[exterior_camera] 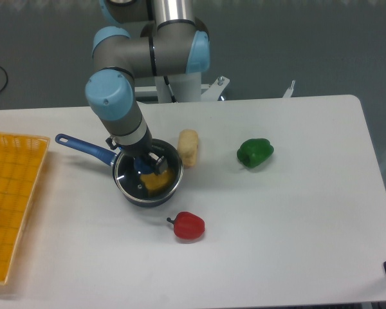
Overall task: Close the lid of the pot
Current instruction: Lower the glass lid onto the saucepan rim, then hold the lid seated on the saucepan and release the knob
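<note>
The dark navy pot [136,199] stands left of the table's middle, its long blue handle [83,147] pointing back left. The clear glass lid [130,179] lies flat on the pot's rim, and a yellow object [158,183] shows through the glass inside. My gripper [148,162] reaches straight down over the lid's centre, with its fingers closed around the blue knob [143,167]. The arm hides the back part of the lid.
A beige corn-like piece [188,147] lies just right of the pot. A green pepper [255,152] lies further right and a red pepper [189,225] in front of the pot. A yellow basket [13,193] stands at the left edge.
</note>
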